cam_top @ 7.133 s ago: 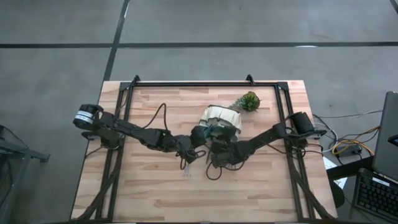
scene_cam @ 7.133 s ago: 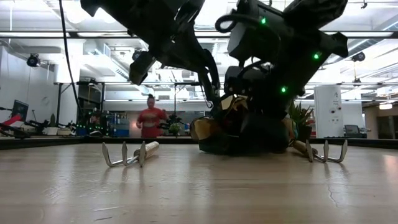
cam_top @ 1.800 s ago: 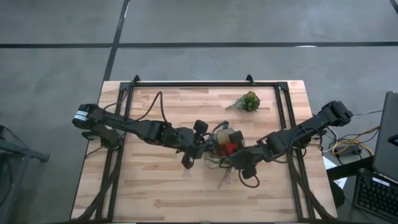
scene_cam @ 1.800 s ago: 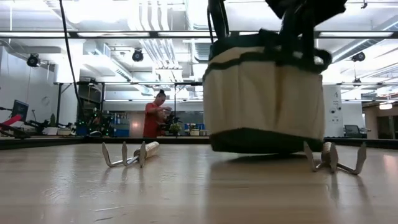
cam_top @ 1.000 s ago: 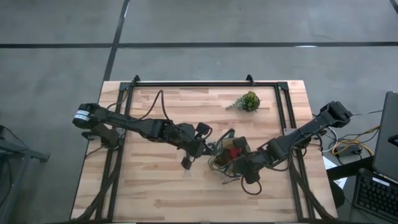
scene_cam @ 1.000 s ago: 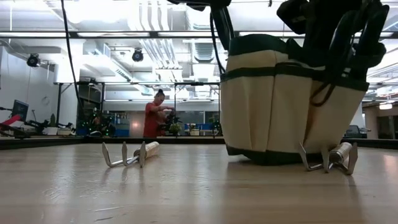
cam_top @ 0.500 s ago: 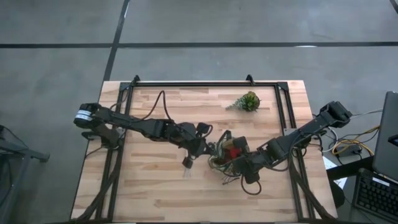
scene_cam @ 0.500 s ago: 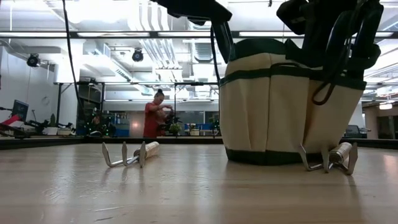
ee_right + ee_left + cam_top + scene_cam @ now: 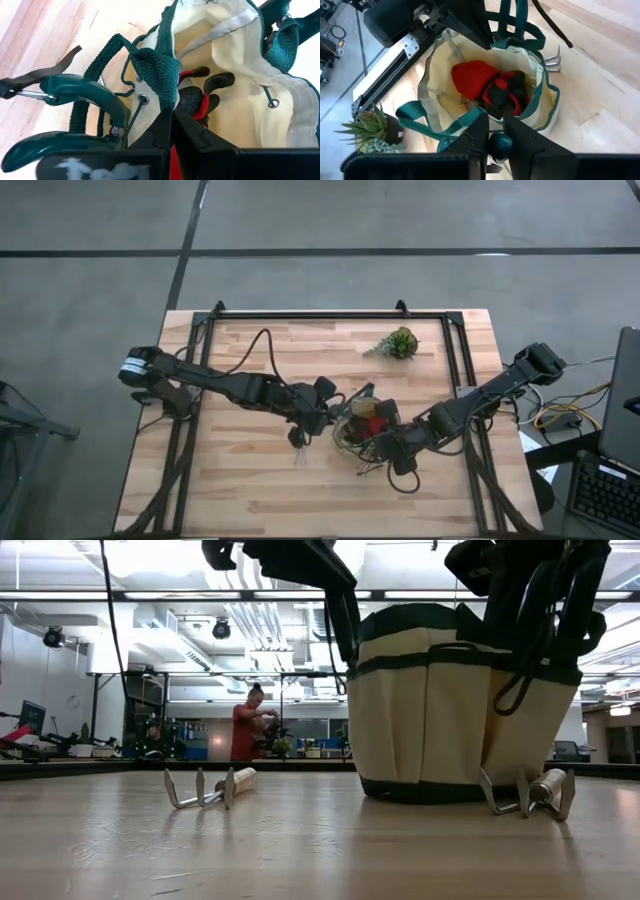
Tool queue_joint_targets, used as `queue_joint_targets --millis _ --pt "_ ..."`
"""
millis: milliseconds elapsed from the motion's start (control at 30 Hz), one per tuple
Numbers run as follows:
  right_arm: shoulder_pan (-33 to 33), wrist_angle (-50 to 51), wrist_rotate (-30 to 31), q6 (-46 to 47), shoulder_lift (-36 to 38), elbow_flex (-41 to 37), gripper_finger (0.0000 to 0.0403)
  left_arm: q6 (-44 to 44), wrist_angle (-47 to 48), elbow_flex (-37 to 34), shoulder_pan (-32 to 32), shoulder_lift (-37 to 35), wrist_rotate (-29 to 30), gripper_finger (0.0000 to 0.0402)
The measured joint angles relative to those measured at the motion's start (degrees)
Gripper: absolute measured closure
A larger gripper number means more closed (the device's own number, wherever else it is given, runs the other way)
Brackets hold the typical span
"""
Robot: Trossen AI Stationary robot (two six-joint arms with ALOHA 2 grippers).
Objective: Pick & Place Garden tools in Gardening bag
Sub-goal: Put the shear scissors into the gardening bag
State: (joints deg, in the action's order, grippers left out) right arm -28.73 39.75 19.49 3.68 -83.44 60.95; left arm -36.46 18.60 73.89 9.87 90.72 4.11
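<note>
The tan gardening bag (image 9: 455, 705) with green trim stands upright on its base mid-table (image 9: 360, 428). Inside lie a red piece (image 9: 471, 80) and black-and-red work gloves (image 9: 506, 96). My left gripper (image 9: 496, 141) is shut on a green-handled pruner at the bag's left rim, and my right gripper (image 9: 171, 116) is shut on a green strap at its right rim. One wooden-handled rake (image 9: 206, 786) lies left of the bag. A second rake (image 9: 530, 790) lies against the bag's base. A green-handled tool (image 9: 75, 89) sits at the bag's outer side. My left gripper pinches the green-handled pruner between its two fingers, slanting down from the table's left side. The bag stands on the table below it. My right gripper pinches the green webbing strap (image 9: 167, 85) at the opposite rim. Its fingers slant down from the table's right side. The strap rises bunched from the fingers.
A small green plant (image 9: 398, 342) in a dark pot stands toward the far edge, behind the bag. Black frame rails (image 9: 455, 370) run along the table's sides and back. Bare wood lies along the near edge (image 9: 300, 500). A person stands far off in the room (image 9: 245, 730).
The bag, slightly tipped a second ago, has settled level on its base and shifted a little toward the table's left. My left gripper has risen a little over several seconds and rolled at the rim, keeping its hold. The right gripper has risen and shifted over that time.
</note>
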Motion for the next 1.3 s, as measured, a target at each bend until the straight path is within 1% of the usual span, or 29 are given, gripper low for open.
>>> queue_joint_targets --millis 67,200,233,333,600,733,833,967,1133,1233,1300 --pt "0.0 -0.2 0.0 0.0 0.0 0.0 0.0395 1.8 0.7 0.6 -0.1 -0.2 -1.2 0.0351" --pt "0.0 -0.2 0.0 0.4 0.0 0.0 0.0395 1.7 3.5 2.9 -0.2 -1.0 -3.2 0.0358" --pt "0.0 -0.2 0.0 0.4 0.0 0.0 0.0395 2.3 3.4 3.2 -0.3 -1.1 -4.2 0.0357" --pt "-0.2 -0.3 0.0 0.4 0.0 0.0 0.0395 3.6 2.4 3.8 -1.1 -0.9 -10.0 0.0351" --pt "-0.3 -0.3 0.2 0.2 0.0 0.0 0.0395 5.2 2.0 2.6 -3.5 -0.7 -10.8 0.0347" --pt "-0.3 -0.5 0.2 0.2 0.0 0.0 0.0395 6.4 1.5 1.7 -4.3 -0.7 -15.3 0.0347" --pt "-0.3 -0.7 0.2 0.2 0.0 0.0 0.0395 6.9 2.3 1.5 -4.5 -0.7 -15.0 0.0347" --pt "-0.3 -0.9 0.2 0.2 0.0 0.0 0.0395 7.4 0.9 1.1 -4.8 -0.7 -16.3 0.0347" --pt "-0.3 -1.1 0.2 -0.5 0.0 0.0 0.0395 7.0 0.8 0.8 -4.7 -0.6 -15.8 0.0345" --pt "-0.3 -1.1 0.2 -0.6 0.0 0.0 0.0395 7.0 -0.8 0.8 -4.8 0.5 -13.8 0.0341" --pt "-0.3 -1.2 0.2 -0.6 0.0 0.0 0.0395 8.2 -1.2 0.8 -4.9 1.5 -14.0 0.0341"
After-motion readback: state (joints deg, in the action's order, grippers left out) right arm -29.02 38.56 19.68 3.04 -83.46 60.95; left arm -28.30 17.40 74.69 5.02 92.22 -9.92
